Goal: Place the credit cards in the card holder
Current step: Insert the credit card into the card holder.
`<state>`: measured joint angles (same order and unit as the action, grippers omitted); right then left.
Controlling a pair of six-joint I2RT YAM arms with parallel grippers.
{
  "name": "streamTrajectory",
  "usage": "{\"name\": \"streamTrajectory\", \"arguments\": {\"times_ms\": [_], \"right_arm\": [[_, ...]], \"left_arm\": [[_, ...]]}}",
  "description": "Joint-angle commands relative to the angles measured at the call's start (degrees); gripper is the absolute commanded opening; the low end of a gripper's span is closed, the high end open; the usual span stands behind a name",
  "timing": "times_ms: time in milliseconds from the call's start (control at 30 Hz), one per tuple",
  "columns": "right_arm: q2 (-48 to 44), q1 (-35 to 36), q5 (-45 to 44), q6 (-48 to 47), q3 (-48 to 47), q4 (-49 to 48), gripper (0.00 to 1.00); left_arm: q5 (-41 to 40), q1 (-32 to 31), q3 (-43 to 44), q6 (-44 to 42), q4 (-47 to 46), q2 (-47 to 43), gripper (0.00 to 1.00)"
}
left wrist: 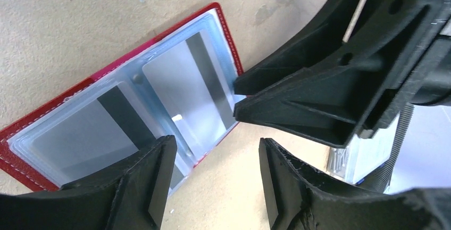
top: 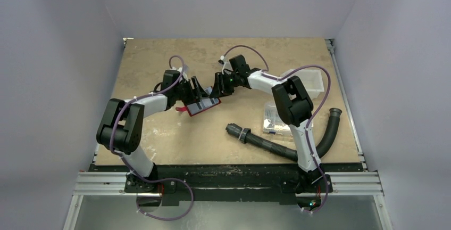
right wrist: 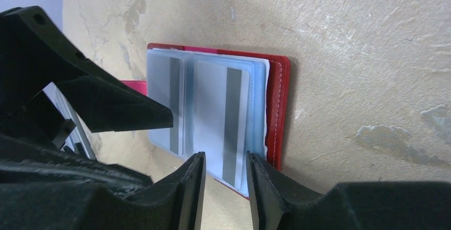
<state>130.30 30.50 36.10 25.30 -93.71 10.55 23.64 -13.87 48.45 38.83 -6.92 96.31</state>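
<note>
Right tool [right wrist: 226,158], jaws apart, at card holder [right wrist: 277,107] (credit cards [right wrist: 213,107] inside)

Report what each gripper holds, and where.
Nothing is held. Left gripper hangs open over the card holder; right gripper, jaws parted, sits at its sleeve edge.

No legible text or numbers anywhere, credit cards [right wrist: 213,113] in the red card holder [right wrist: 277,107] show only dark stripes

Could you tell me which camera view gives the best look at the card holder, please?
The right wrist view: the card holder lies open and nearly whole, with two striped cards inside. The left wrist view is closer but crops its corner; the top view shows it only small.
</note>
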Motion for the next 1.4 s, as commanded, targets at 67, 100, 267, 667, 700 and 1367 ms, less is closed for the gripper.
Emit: {"name": "streamTrajectory", "arguments": {"times_ms": [67,100,267,667,700,1367], "right_arm": [[-1.64,-0.10,-2.74,-1.64,-1.65,2.20,0.42],[-1.71,-0.03,-2.46,-1.14,-1.44,1.59,0.42],[-1.84,0.16,1.62,0.70,-0.68,-0.83,0.42],[-5.75,-2.97,6.47,3.03,4.22,-4.99,0.46],[-5.82,-2.97,5.69,2.32,4.28,-4.18,0.46],[-2.34,-2.87,2.99,1.86,3.36,-3.78,0.33]], "left_arm": [[-0.97,0.18,2.70,-0.30,0.68,4.60,0.63],[-1.27,0.09,3.04,-0.15,0.52,5.37,0.63],[3.19,-0.02,3.87,2.10,-5.30,7.86,0.63],[3.86,1.81,1.19,-0.53,0.86,-0.16,0.63],[0.40,1.70,2.54,-2.52,5.44,-0.86,0.63],[1.18,0.95,7.60,-0.93,3.32,9.42,0.08]]}}
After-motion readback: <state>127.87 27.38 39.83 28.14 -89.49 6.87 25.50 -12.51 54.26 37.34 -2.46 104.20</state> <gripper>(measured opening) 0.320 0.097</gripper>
